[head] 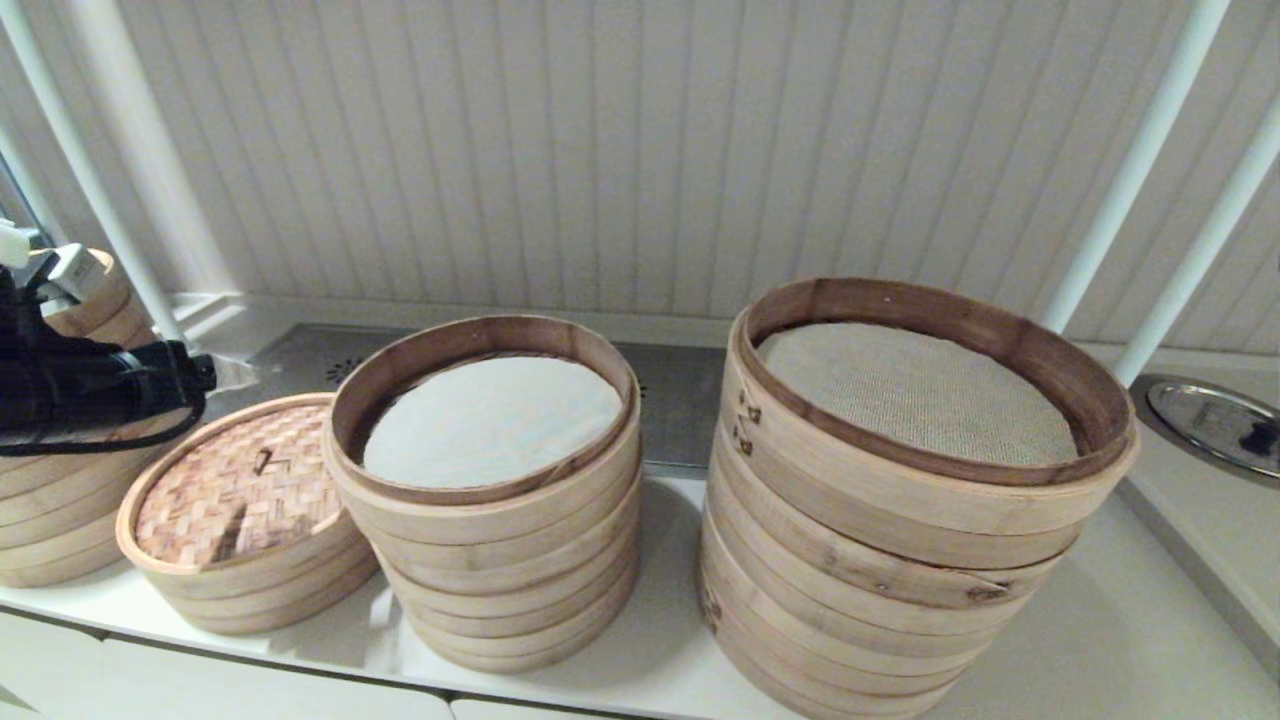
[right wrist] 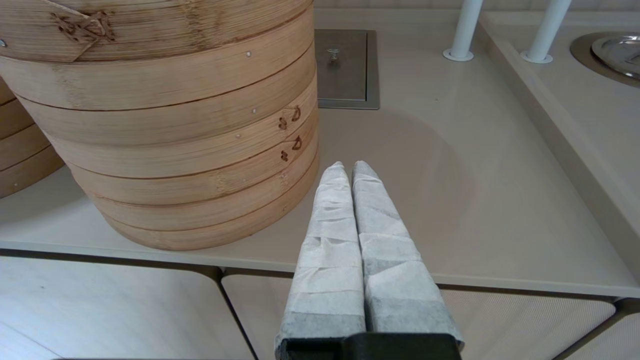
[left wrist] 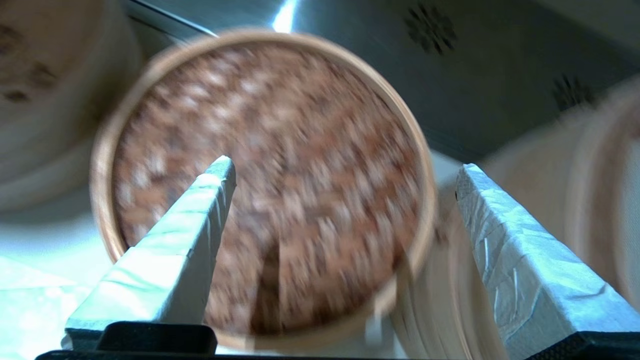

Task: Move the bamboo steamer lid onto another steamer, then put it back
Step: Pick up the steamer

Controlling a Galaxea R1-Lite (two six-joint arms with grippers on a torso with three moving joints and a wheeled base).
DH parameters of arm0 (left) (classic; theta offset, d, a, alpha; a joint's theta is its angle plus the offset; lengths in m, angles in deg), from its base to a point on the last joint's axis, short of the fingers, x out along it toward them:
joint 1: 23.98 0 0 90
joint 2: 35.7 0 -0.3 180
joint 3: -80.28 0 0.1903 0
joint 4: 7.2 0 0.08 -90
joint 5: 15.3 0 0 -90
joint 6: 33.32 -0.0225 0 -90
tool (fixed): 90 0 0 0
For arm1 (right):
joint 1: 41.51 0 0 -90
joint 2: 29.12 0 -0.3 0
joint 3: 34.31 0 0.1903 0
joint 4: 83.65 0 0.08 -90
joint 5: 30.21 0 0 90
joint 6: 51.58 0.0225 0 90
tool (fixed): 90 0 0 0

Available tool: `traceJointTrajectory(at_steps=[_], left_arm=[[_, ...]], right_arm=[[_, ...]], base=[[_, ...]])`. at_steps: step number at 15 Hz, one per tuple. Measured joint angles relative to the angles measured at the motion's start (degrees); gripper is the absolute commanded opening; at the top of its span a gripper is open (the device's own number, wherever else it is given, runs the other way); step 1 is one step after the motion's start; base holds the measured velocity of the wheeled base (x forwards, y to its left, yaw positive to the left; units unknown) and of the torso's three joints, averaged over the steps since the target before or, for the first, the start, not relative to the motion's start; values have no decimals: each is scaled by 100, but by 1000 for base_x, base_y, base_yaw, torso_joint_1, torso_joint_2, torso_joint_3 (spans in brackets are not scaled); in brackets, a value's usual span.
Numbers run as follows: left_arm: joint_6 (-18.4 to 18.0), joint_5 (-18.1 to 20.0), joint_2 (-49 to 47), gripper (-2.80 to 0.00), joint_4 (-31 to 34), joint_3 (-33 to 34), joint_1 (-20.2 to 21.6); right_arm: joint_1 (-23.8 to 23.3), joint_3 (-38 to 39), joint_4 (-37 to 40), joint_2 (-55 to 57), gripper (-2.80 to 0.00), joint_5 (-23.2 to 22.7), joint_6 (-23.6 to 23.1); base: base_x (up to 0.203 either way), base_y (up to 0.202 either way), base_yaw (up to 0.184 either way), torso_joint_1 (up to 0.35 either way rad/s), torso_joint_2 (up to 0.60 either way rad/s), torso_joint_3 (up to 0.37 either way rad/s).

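Note:
The bamboo steamer lid (head: 240,485), with its brown basket-weave top and pale rim band, lies on a shallow steamer (head: 270,590) at the counter's left front. The lid covers that steamer's inside. My left gripper (left wrist: 345,167) hangs open above the lid (left wrist: 280,180), one finger over the weave and the other past the lid's rim, holding nothing. In the head view the left arm (head: 90,390) reaches in from the far left. My right gripper (right wrist: 347,164) is shut and empty, low over the counter's front edge beside the widest steamer (right wrist: 165,125).
A tall stack with a white liner (head: 490,420) stands right of the lid. The widest stack with grey mesh (head: 915,395) stands further right. Another stack (head: 50,520) sits under my left arm. White poles (head: 1130,190) and a metal dish (head: 1215,420) are at the right.

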Motion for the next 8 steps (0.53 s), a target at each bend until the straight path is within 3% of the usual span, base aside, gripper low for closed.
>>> traceJointTrajectory(at_steps=[3, 8], left_arm=[[-92, 0, 327, 0, 362, 205, -120], [-99, -37, 1136, 0, 327, 1114, -236]], right_arm=[[-2, 0, 0, 0, -280, 1, 2], [-2, 0, 0, 0, -280, -1, 0]], base=[[0, 0, 0, 0, 0, 0], [0, 0, 0, 0, 0, 0]])
